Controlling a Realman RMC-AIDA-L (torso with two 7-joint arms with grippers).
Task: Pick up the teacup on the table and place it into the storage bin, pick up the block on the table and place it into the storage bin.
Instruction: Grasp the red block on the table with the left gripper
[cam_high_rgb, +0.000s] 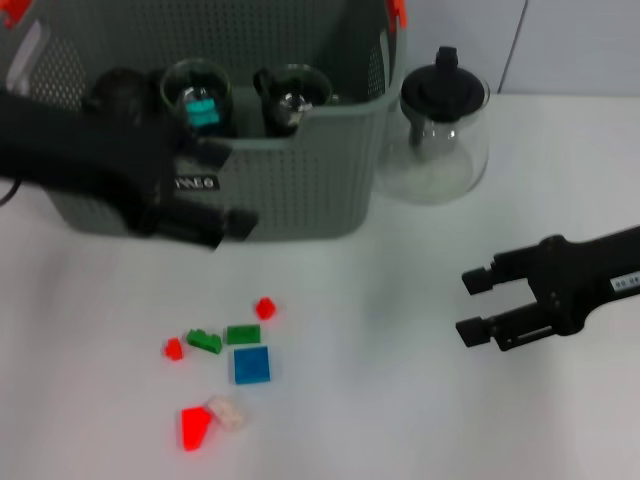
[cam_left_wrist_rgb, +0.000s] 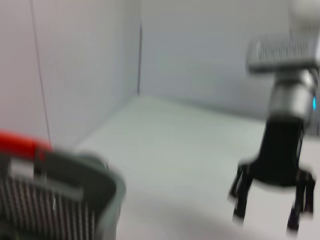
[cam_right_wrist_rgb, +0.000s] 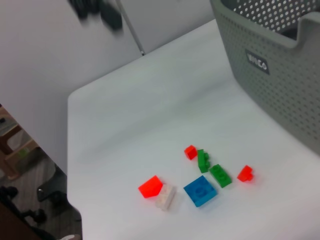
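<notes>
We're seeing the left gripper (cam_high_rgb: 215, 185) hanging at the bin's (cam_high_rgb: 300, 190) front wall, it's open and not gripping anything tbh. Two glass cups (cam_high_rgb: 195, 95) are sitting inside the bin already. Right gripper (cam_high_rgb: 470, 305) is hovering w/ jaws open over bare table (cam_high_rgb: 400, 400). Blocks (cam_high_rgb: 250, 365) are lying on the table in front of the bin.

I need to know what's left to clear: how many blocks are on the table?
7, clustered in front of the storage bin: three red, two green, one blue, one whitish. None looks hidden.
</notes>
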